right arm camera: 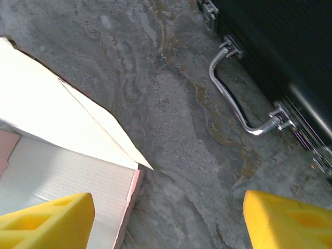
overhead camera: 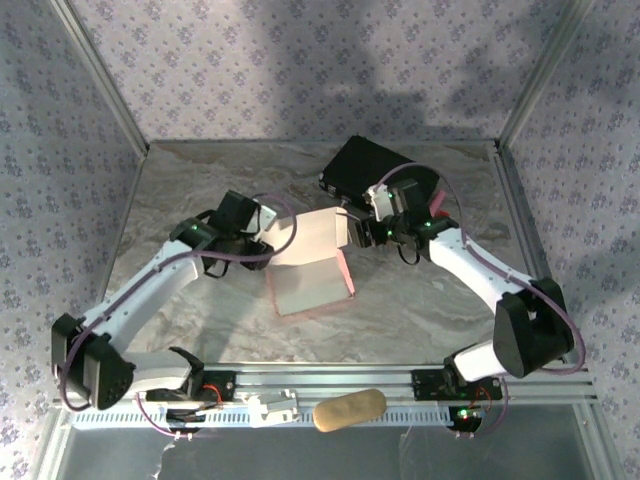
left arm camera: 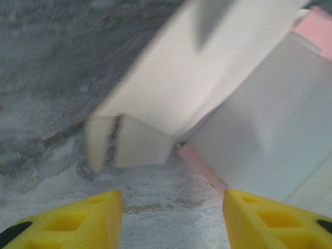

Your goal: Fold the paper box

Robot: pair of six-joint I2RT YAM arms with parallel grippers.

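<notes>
The paper box [overhead camera: 308, 268] lies partly folded in the middle of the marble table, a pale panel raised over a pink-edged base. My left gripper [overhead camera: 262, 238] sits at its left edge. In the left wrist view the yellow fingers [left arm camera: 78, 220] stand apart with bare table between them, and the left gripper [left arm camera: 173, 218] is open just short of the box [left arm camera: 207, 88] and its small side flap. My right gripper [overhead camera: 356, 232] is at the box's right edge. The right gripper [right arm camera: 168, 223] is open over the table, with the box [right arm camera: 57, 129] beside its left finger.
A black hard case [overhead camera: 372, 170] with metal latches lies behind the right gripper; its chrome handle [right arm camera: 233, 98] is close to the right fingers. A tan oblong object [overhead camera: 350, 410] rests on the front rail. Metal frame posts and patterned walls close in the table.
</notes>
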